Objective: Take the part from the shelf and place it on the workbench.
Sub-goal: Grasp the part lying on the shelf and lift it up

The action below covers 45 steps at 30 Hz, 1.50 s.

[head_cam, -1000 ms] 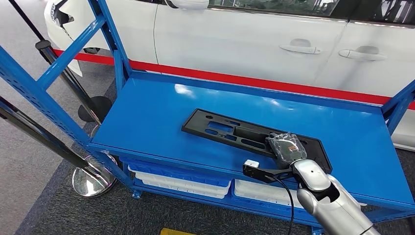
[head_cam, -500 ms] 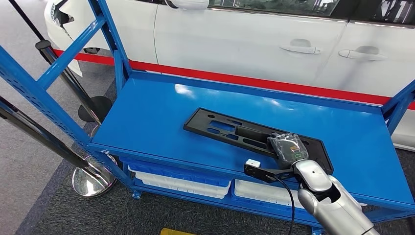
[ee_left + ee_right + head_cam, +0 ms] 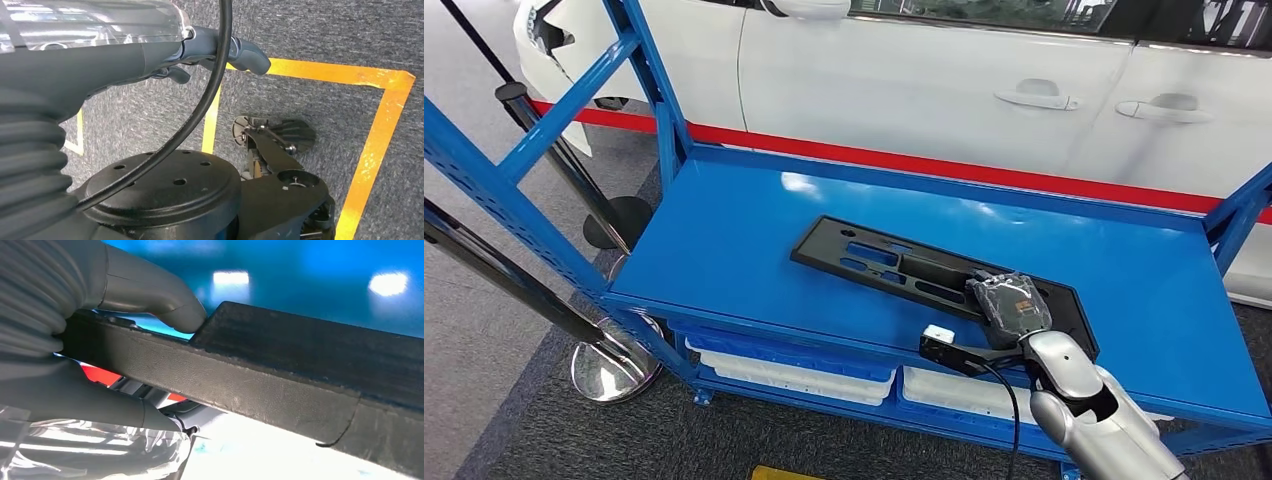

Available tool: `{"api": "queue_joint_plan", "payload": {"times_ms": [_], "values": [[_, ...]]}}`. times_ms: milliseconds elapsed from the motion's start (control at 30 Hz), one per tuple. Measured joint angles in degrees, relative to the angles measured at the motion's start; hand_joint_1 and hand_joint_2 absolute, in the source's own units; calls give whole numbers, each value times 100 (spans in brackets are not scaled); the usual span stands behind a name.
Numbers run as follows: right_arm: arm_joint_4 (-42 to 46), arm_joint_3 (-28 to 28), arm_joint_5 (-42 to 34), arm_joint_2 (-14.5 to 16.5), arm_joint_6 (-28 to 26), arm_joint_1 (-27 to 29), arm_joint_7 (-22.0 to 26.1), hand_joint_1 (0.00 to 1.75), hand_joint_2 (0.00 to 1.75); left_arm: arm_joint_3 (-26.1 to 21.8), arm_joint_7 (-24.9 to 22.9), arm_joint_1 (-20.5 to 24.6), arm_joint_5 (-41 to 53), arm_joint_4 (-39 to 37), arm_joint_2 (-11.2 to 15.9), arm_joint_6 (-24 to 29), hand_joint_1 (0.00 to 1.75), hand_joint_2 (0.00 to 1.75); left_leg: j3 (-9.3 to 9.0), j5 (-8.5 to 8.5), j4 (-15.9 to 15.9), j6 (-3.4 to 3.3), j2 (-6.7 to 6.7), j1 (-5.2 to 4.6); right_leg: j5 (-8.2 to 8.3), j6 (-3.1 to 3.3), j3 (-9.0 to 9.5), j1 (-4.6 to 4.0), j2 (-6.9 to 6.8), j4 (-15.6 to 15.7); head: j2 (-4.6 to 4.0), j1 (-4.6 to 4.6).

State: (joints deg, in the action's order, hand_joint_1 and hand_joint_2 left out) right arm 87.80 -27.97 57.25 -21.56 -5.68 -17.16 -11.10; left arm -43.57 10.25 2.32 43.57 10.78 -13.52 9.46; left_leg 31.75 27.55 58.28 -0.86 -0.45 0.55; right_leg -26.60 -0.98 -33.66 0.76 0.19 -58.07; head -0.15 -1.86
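A long flat black part [image 3: 894, 265] with several cut-outs lies across the blue shelf top [image 3: 744, 230]. My right hand [image 3: 1009, 305] grips its near right end. In the right wrist view the thumb [image 3: 165, 305] presses on one face of the part's edge [image 3: 280, 385] and the fingers close under the other face. The part's far end looks slightly raised off the shelf. My left hand [image 3: 150, 55] hangs over the carpet floor, fingers loosely extended, holding nothing.
Blue uprights [image 3: 664, 110] frame the shelf at the left and right. A white car [image 3: 924, 80] stands right behind it. White bins [image 3: 794, 375] sit on the lower level. A chrome stanchion base [image 3: 614, 365] stands at the left. Yellow floor tape [image 3: 380, 125] marks the carpet.
The part's far left end has shifted a little up and to the left in my right hand's grip. The hand itself has barely moved.
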Motion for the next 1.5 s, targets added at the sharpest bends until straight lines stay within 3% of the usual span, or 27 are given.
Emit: {"api": "queue_joint_plan", "payload": {"times_ms": [200, 467, 600, 667, 733, 800, 867, 900, 933, 1000, 1067, 1167, 1200, 1233, 1300, 1333, 1367, 1400, 1433, 1500], "values": [[797, 385, -689, 183, -872, 205, 523, 175, 175, -63, 119, -15, -33, 0, 1, 8, 0, 175, 4, 1, 0, 0, 0, 0, -1, -1, -5, 0, -1, 0, 0, 0], [1353, 762, -519, 289, -1110, 381, 765, 175, 175, -77, 146, -22, -5, 0, 1, 1, 0, 175, 4, 3, 1, -1, 0, -1, -1, -2, -3, 2, -1, 1, 0, 0], [1426, 844, -458, 337, -1189, 428, 787, 175, 175, -76, 145, -21, 25, -1, 10, 7, 0, 175, 23, 11, 53, -69, 2, -39, 32, -55, 3, 49, -1, 33, 0, 0], [1466, 879, -458, 346, -1204, 442, 804, 175, 175, -76, 134, -19, 28, -1, 6, 9, 0, 175, -17, -72, -58, -110, 13, -13, 35, -97, 24, 26, 2, 55, 0, 1], [1514, 925, -471, 349, -1242, 461, 839, 175, 175, -76, 118, -12, 32, -1, -3, 16, 0, 175, -68, -182, -215, -155, 34, 35, -180, -127, -51, 13, 6, -155, 0, 1], [1546, 962, -489, 350, -1286, 489, 877, 175, 175, -76, 108, -8, 35, 0, -7, 24, 0, 175, -69, -225, -262, -178, 46, 55, -579, -156, -306, 44, 4, -792, 0, 1], [1557, 975, -499, 350, -1301, 542, 900, 175, 175, -76, 100, -10, 36, -1, -8, 25, 0, 175, -40, -227, -236, -169, 49, 66, -763, -218, -515, 99, 1, -1350, 0, 1], [1559, 978, -501, 350, -1301, 566, 909, 175, 175, -76, 97, -11, 37, -1, -8, 25, 0, 175, -20, -222, -209, -152, 51, 83, -698, -257, -499, 133, -2, -1368, 0, 1], [1569, 981, -499, 350, -1303, 583, 916, 175, 175, -76, 92, -11, 39, -1, -8, 26, 0, 175, 5, -211, -167, -124, 50, 109, -533, -300, -368, 170, -8, -1148, 0, 1], [1614, 992, -485, 350, -1320, 600, 937, 175, 175, -76, 85, -7, 48, 0, -2, 30, 0, 175, 78, -170, -46, -30, 41, 154, -236, -381, 28, 219, -11, -423, 0, 2], [1681, 1011, -458, 347, -1346, 634, 957, 175, 175, -76, 77, -6, 66, 0, 4, 38, 0, 175, 139, -147, 53, 72, 21, 151, -158, -331, 202, 209, 23, -69, 0, 2], [1760, 1027, -369, 338, -1357, 694, 965, 175, 175, -76, 73, -15, 107, 0, 8, 41, 0, 175, 198, -161, 104, 188, 6, 143, -155, -138, 109, 182, 45, -110, 0, 0], [1783, 1033, -311, 333, -1358, 709, 959, 175, 175, -75, 73, -18, 122, 0, 9, 35, 0, 175, 238, -87, 165, 210, 12, 154, -129, -79, 71, 180, 38, -120, 0, -1], [1808, 1042, -212, 323, -1364, 721, 940, 175, 175, -75, 72, -20, 137, 0, 11, 26, 0, 175, 308, 77, 332, 218, 18, 162, -96, -20, 31, 178, 28, -118, 0, -1], [1845, 1065, 126, 292, -1391, 751, 866, 175, 175, -72, 69, -14, 163, 0, 16, 3, 0, 175, 534, 580, 993, 208, 27, 154, -22, 74, -62, 146, 9, -116, 0, -1], [1857, 1080, 313, 267, -1405, 772, 821, 175, 175, -69, 68, -9, 179, 0, 20, -5, 0, 175, 638, 797, 1377, 197, 27, 142, 15, 103, -113, 118, 0, -119, 0, -1], [1865, 1095, 469, 243, -1414, 796, 785, 175, 175, -65, 66, -4, 192, 0, 24, -11, 0, 175, 682, 908, 1652, 181, 26, 127, 53, 121, -164, 89, -8, -123, 0, -1], [1871, 1108, 582, 216, -1416, 818, 757, 175, 175, -61, 62, 1, 207, 0, 27, -13, 0, 175, 639, 902, 1750, 156, 27, 112, 91, 129, -215, 60, -14, -128, 0, -1], [1881, 1119, 674, 188, -1416, 838, 730, 175, 175, -57, 58, 4, 216, 0, 29, -13, 0, 175, 485, 782, 1616, 117, 27, 95, 131, 131, -268, 35, -14, -135, 0, 0], [1922, 1139, 837, 123, -1417, 873, 680, 175, 175, -52, 51, 8, 239, 0, 35, -13, 0, 175, -30, 507, 881, 9, 25, 48, 210, 115, -358, -4, -7, -148, 0, 0]]}}
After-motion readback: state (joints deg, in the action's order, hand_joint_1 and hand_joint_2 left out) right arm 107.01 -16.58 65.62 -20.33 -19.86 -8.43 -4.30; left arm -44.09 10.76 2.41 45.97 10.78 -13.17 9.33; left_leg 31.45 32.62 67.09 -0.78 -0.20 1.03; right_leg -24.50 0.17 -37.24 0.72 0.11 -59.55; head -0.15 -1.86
